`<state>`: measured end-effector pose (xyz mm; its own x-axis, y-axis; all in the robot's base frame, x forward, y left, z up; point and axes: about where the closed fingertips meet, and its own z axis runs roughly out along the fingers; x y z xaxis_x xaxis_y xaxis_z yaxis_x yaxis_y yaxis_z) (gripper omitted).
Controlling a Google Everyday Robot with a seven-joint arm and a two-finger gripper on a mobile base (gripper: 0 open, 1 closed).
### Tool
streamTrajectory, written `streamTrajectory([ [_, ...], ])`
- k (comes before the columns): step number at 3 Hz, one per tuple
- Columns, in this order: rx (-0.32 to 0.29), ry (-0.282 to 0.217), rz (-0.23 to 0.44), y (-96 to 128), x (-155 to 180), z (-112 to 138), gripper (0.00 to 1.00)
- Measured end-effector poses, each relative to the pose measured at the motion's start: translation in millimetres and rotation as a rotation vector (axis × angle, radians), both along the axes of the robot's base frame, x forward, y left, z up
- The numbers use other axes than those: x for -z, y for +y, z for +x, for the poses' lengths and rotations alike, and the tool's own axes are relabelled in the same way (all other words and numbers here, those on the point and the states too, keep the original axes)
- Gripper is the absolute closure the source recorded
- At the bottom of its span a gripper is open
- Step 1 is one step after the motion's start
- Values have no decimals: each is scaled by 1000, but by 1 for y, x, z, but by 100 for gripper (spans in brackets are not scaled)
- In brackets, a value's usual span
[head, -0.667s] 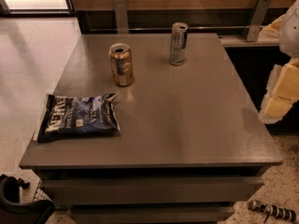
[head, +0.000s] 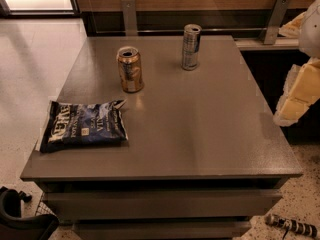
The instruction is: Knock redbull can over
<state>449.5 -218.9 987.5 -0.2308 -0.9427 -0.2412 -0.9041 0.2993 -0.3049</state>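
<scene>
The redbull can (head: 191,46), slim, silver and blue, stands upright near the far edge of the grey table (head: 200,134), right of centre. My gripper (head: 299,91) shows as a pale cream and white shape at the right edge of the camera view, beyond the table's right side. It is well to the right of the can and nearer to me, not touching it.
A shorter gold can (head: 130,69) stands upright left of the redbull can. A dark blue chip bag (head: 84,126) lies flat near the table's left front. A wood-panelled wall with metal brackets (head: 129,14) runs behind the table.
</scene>
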Motion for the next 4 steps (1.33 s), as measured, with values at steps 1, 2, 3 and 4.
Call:
streamTrajectory([
  [1,53,-73,71,-12,-1,29,0],
  [2,94,-170,209,-17,7,75,0],
  [3,110,-256,398,-10,21,123,0],
  [4,119,-313,599,7,39,163,0],
])
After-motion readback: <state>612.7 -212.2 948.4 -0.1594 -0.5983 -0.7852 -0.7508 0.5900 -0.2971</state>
